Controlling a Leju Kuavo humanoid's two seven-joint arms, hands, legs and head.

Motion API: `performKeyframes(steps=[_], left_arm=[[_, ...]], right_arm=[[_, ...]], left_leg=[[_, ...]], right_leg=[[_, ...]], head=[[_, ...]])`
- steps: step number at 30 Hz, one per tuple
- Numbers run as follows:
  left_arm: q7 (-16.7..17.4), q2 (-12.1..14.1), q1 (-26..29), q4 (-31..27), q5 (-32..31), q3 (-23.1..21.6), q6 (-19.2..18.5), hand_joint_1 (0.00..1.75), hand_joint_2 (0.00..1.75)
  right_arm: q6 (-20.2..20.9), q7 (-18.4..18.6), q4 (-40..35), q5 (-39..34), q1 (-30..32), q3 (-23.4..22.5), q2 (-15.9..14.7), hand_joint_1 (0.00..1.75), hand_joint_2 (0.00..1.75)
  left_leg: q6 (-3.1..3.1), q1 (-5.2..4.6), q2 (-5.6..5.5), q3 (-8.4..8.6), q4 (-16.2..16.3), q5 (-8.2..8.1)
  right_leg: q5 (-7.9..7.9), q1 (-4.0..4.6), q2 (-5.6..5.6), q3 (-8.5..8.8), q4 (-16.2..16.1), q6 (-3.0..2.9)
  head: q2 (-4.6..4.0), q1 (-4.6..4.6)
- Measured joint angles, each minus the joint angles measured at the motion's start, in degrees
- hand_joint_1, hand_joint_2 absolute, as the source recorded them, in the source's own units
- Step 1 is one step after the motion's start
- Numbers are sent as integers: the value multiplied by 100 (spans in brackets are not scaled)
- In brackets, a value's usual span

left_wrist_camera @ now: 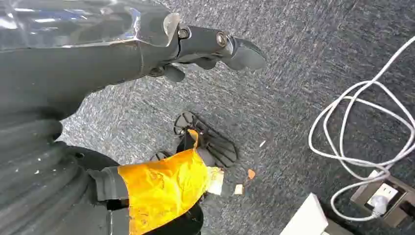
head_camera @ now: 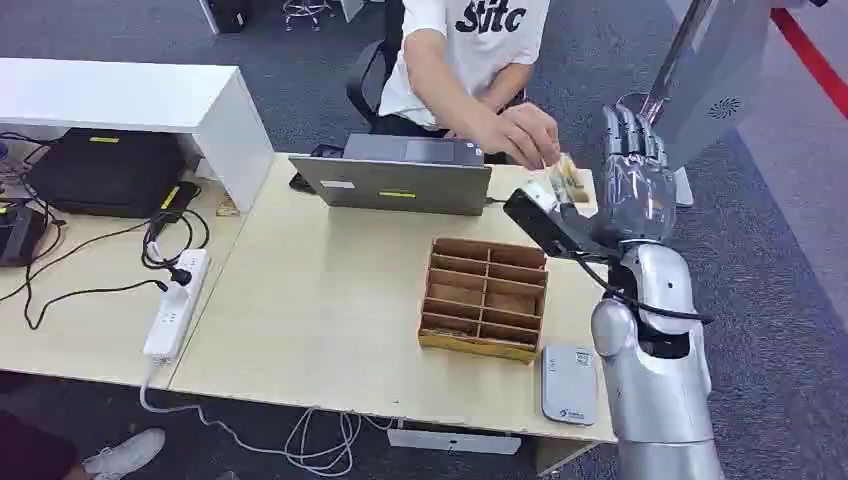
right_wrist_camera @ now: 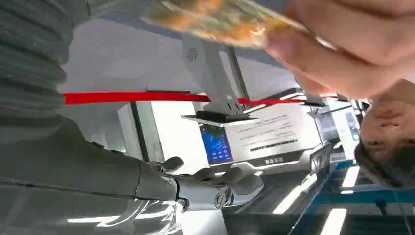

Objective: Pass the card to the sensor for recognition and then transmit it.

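Note:
The card [head_camera: 563, 182], pale with an orange-brown print, hangs in the air just beside my raised right hand [head_camera: 633, 185]. A person's hand [head_camera: 520, 132] pinches its top edge. In the right wrist view the card [right_wrist_camera: 215, 17] is blurred in the person's fingers [right_wrist_camera: 337, 49], well apart from my straight fingers [right_wrist_camera: 220, 188], which hold nothing. The sensor [head_camera: 570, 385], a flat grey reader, lies on the table [head_camera: 320, 300] near its front right corner. My left hand [left_wrist_camera: 215, 46] hangs over the carpet with nothing in it.
A wooden compartment box [head_camera: 485, 297] stands right of the table's middle, a grey laptop [head_camera: 395, 180] at the far edge in front of the seated person. A white power strip [head_camera: 175, 300] and cables lie at the left. A tilted screen stand [head_camera: 715, 70] rises behind my right hand.

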Motion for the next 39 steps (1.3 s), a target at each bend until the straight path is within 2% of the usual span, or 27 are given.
performKeyframes(steps=[1, 2, 3, 5, 12, 14, 16, 20, 24, 30, 35, 39], left_arm=[[-2, 2, 1, 0, 0, 0, 0, 0, 175], [-2, 2, 1, 0, 0, 0, 4, 0, 175], [-2, 4, 0, 0, 2, 0, 7, 0, 175], [0, 4, 0, 0, 77, 0, 72, 0, 175], [13, -9, 3, 0, 275, 0, 240, 0, 175], [13, -11, 2, 0, 280, 0, 243, 0, 175], [13, -11, 2, 0, 299, 0, 258, 0, 175], [20, -20, 1, 0, 396, 0, 352, 0, 175], [48, -48, 0, 0, 470, 2, 418, 0, 175], [48, -98, 0, 0, 603, 33, 516, 0, 175], [22, -160, 0, 0, 763, 94, 614, 0, 175], [-9, -210, 1, 0, 861, 184, 682, 0, 175]], right_arm=[[0, 2, 20, 0, -8, -28, 15, 2, 175], [0, 2, 39, 4, -13, -46, 28, 54, 175], [0, 2, 50, 20, -15, -67, 39, 136, 175], [-2, -4, 61, 31, -17, -125, 72, 161, 175], [-4, -61, 57, 48, -15, -201, 144, 159, 175], [-4, -68, 57, 48, -15, -227, 164, 169, 175], [2, -94, 59, 59, -14, -251, 173, 166, 175], [11, -125, 59, 101, -14, -310, 197, 175, 175], [35, -155, 92, 151, -15, -334, 197, 175, 175], [-11, -522, -33, -67, 61, -352, 234, 175, 175], [-100, -975, -672, -188, 541, -147, 260, 175, 175], [-238, -1058, -1358, -201, 1241, 182, 183, 175, 175]], left_leg=[[0, 0, 0, -2, 0, 0], [0, 0, 0, -3, 0, 0], [0, 0, 1, -4, 0, 0], [0, 0, 1, -4, 0, 0], [0, 0, 1, -4, 0, 0], [0, 0, 1, -4, 0, 0], [0, 0, 1, -5, 0, 0], [0, 0, 1, -6, 0, 0], [0, 0, 1, -6, 0, 0], [0, 0, 1, -4, 0, 0], [0, 1, 0, -5, 0, -1], [2, 0, 0, -7, 0, -9]], right_leg=[[0, 0, 0, -2, 0, 0], [0, 0, 0, -4, 0, 0], [0, 0, 0, -5, 0, 0], [0, 0, 0, -6, 0, 0], [1, 0, 1, -6, 0, 0], [1, 0, 1, -6, 0, 0], [1, 0, 0, -6, 0, 0], [0, 0, 1, -7, 0, 0], [0, 0, 1, -7, -1, 0], [1, 0, 1, -7, 0, 0], [-1, 0, 1, -8, 0, 0], [-8, 0, 0, -10, -2, 3]], head=[[0, 0], [0, 0], [0, 0], [0, 0], [0, 0], [0, 0], [0, 0], [0, 0], [0, 0], [0, 0], [0, -2], [0, 0]])
